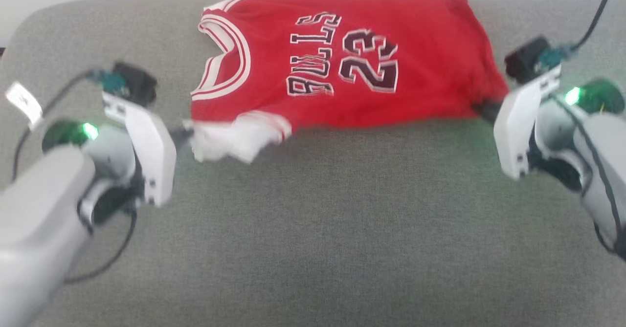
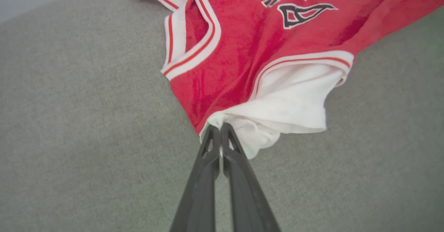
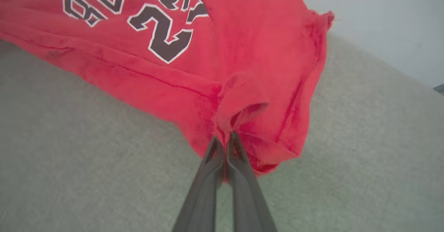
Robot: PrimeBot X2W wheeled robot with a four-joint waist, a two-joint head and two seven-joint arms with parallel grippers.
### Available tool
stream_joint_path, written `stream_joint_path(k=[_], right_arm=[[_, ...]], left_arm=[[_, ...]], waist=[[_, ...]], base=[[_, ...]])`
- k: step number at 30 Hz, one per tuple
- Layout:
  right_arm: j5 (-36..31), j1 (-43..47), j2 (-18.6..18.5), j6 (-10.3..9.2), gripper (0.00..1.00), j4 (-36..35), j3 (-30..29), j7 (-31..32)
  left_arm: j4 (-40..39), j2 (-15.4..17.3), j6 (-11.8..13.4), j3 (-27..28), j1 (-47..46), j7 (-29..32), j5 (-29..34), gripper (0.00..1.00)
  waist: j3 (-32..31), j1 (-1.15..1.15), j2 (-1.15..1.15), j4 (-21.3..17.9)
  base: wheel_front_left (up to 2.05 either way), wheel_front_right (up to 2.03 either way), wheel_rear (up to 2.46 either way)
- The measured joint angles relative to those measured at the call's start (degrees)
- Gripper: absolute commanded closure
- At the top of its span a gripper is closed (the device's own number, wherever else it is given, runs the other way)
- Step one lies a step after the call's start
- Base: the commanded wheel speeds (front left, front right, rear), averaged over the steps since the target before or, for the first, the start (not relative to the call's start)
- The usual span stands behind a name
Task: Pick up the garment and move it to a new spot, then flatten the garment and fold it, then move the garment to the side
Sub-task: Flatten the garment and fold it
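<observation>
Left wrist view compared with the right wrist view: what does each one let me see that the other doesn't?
Left wrist view: the left gripper pinched shut on the white sleeve of the garment, with the striped neckline beyond.
Right wrist view: the right gripper pinched shut on a bunched red corner at the hem end, and the number 23 in full.
Both: red jersey fabric, part of the black lettering, and the grey padded surface beneath.
</observation>
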Motion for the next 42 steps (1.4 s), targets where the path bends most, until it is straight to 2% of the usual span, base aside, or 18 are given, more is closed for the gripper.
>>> stream_joint_path(k=[7,12,16,23,29,33,38,42], right_arm=[[4.65,10.5,-6.37,0.0,1.0,-11.03,-0.19,5.38],[6.23,17.31,-9.8,0.0,1.0,-17.02,-2.59,7.98],[6.93,22.52,-11.85,0.0,1.0,-21.09,-5.02,9.78],[7.73,31.37,-14.37,-0.01,1.0,-28.17,-8.34,13.68],[7.79,37.46,-15.05,-0.01,1.0,-32.2,-11.82,16.13],[6.89,39.56,-14.14,-0.01,1.0,-33.79,-15.36,16.22],[3.72,39.79,-11.91,-0.01,1.0,-35.6,-19.72,15.61],[1.2,37.99,-9.92,-0.01,1.0,-36.41,-22.41,15.64]], left_arm=[[-15.94,6.71,7.77,-0.99,11.97,4.92,-3.92,1.0],[-24.36,10.38,12.99,-1.25,18.58,6.32,-6.5,1.0],[-29.39,12.61,16.19,-2.07,22.89,7.8,-7.64,1.0],[-35.08,14.63,20.71,-3.67,28.81,9.8,-10.45,1.0],[-37.66,15.79,22.39,-4.58,31.2,11.06,-11.5,1.0],[-39.05,17.11,23.25,-3.33,30.97,10.63,-12.04,1.0],[-40.36,19.2,23.3,-0.77,27.05,9.71,-9.43,1.0],[-40.0,20.48,21.97,0.71,22.31,10.34,-7.13,1.0]], waist=[[-0.99,0.0,0.0,0.0],[-1.53,0.0,0.0,-0.11],[-2.05,0.0,0.0,-0.26],[-2.59,0.0,0.0,-0.55],[-2.89,0.0,0.0,-0.79],[-3.01,0.0,0.0,-1.19],[-3.11,0.0,0.0,-2.23],[-2.64,0.0,0.0,-3.15]], base=[[0.0,0.0,0.0],[0.0,0.0,0.0],[0.0,0.0,0.0],[0.0,0.0,0.0],[0.0,0.0,0.0],[0.0,0.0,0.0],[0.0,0.0,0.0],[0.0,0.0,0.0]])
